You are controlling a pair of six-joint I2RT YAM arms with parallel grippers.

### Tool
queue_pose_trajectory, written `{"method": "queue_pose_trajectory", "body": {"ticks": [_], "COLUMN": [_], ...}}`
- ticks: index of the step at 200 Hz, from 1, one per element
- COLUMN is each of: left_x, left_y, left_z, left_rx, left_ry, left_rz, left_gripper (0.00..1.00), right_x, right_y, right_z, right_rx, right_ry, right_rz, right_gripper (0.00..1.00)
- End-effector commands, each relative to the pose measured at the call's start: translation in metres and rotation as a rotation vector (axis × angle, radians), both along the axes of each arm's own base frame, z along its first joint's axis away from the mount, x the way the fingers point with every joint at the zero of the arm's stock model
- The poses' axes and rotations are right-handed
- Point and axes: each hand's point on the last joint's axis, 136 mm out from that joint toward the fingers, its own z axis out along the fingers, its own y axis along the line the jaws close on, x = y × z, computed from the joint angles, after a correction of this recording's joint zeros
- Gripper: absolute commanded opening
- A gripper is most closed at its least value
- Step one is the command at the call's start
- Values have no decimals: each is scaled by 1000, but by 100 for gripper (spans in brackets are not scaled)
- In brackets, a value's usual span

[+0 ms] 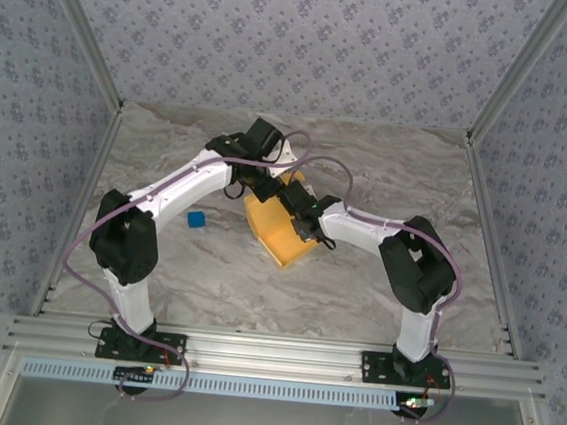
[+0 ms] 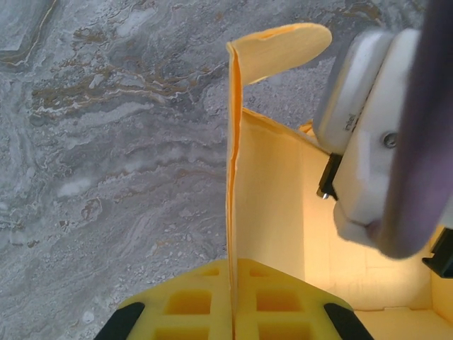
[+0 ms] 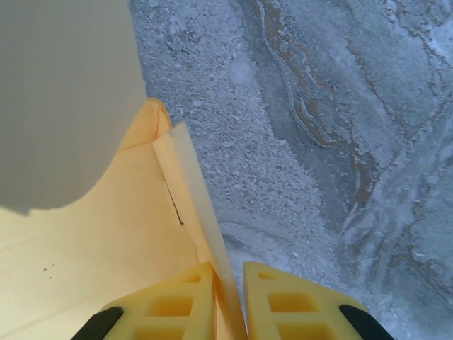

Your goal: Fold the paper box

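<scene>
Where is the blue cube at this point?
In the top view, the blue cube lies on the table just left of the paper box, not touching it, beside the left arm.

The paper box (image 1: 277, 238) is made of thin orange-yellow cardboard and is partly folded: its side walls stand up and its top is open. It rests near the middle of the table (image 1: 397, 183), turned at an angle. One rounded flap (image 2: 283, 46) rises above a wall.
</scene>
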Motion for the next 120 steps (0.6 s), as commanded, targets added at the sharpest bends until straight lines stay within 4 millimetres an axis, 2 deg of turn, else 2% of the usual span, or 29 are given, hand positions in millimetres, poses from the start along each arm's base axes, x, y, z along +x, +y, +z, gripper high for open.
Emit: {"method": "queue_pose_trajectory", "body": {"ticks": [1,39,120], "left_x": [-8,-8,-10], "left_y": [-6,-7,-8], "left_z": [15,19,9], "left_rx": [-30,-35,-34], "left_ry": [23,25,49], "left_rz": [-28,-33,-38], "left_gripper": [0,0,0], "right_x": [-15,-17,-18], "right_y": [-41,-38,-41], "right_z": [-16,-15,-27], "right_rx": [-234,-300,-385], "right_ry": [53,32,39], "right_rz": [-45,-34,-37], "right_gripper": [16,15,14]}}
